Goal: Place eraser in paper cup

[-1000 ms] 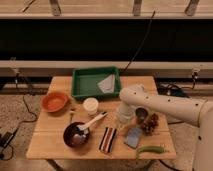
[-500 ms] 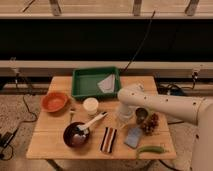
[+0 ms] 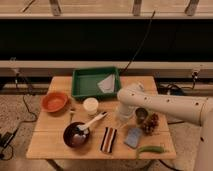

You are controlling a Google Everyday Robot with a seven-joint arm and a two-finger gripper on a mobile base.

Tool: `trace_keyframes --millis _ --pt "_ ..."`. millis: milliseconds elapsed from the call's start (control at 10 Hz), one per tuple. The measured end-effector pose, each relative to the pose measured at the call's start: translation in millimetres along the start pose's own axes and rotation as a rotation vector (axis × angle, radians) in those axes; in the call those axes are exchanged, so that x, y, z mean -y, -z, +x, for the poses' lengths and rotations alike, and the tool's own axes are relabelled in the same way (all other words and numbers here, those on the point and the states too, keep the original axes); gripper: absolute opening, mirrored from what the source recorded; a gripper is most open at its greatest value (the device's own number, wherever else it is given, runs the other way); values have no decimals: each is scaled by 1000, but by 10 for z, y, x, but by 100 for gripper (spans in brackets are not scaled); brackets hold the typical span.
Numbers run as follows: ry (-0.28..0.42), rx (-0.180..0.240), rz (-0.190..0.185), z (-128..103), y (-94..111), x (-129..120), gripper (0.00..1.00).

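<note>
Task not done yet. The eraser [image 3: 108, 139] lies flat on the desk [image 3: 50, 147] near the front edge. It's at about 5 o'clock from the paper cup [image 3: 91, 106] and clearly apart from it. The cup stands upright with nothing showing inside. The claw [image 3: 123, 117] hangs low over the desk, 3 o'clock from the cup and 1 o'clock from the eraser, not on the eraser. You can't tell if it's apart or together. My read: the grab, lift, carry and drop are all still left.
</note>
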Motion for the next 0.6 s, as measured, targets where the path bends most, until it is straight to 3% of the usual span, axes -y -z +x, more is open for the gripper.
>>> trace_keyframes --millis 600 --pt "96 -3 -13 -254 24 -22 80"
